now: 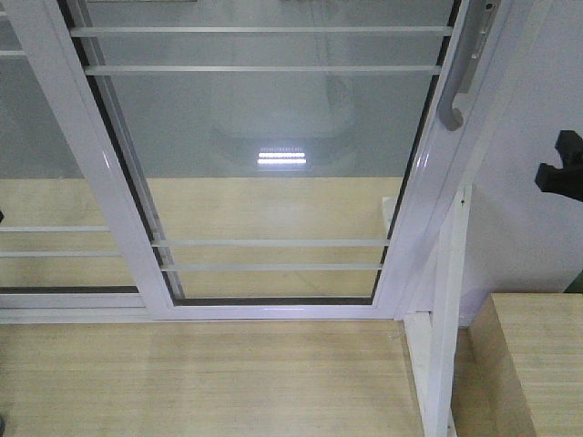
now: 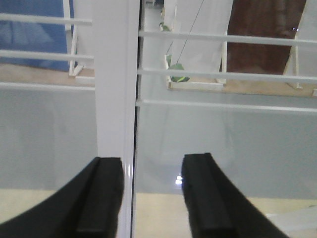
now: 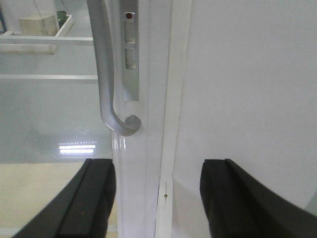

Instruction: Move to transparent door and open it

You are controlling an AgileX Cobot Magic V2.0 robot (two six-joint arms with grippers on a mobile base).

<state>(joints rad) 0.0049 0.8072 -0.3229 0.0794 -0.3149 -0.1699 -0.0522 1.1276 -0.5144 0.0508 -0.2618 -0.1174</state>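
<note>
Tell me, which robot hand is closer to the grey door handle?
Right. The right gripper is open just below the handle. The left gripper is open in front of another white frame post, with no handle in its view.

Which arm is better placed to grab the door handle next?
Right. The right tool, open, faces the grey handle on the transparent door; the left tool faces a white frame post with no handle.

Indoor room, exact use undetermined: pale wood-grain floor (image 1: 182, 382), white-framed sliding glass door (image 1: 273, 137), plain white wall (image 1: 524, 209) noted
</note>
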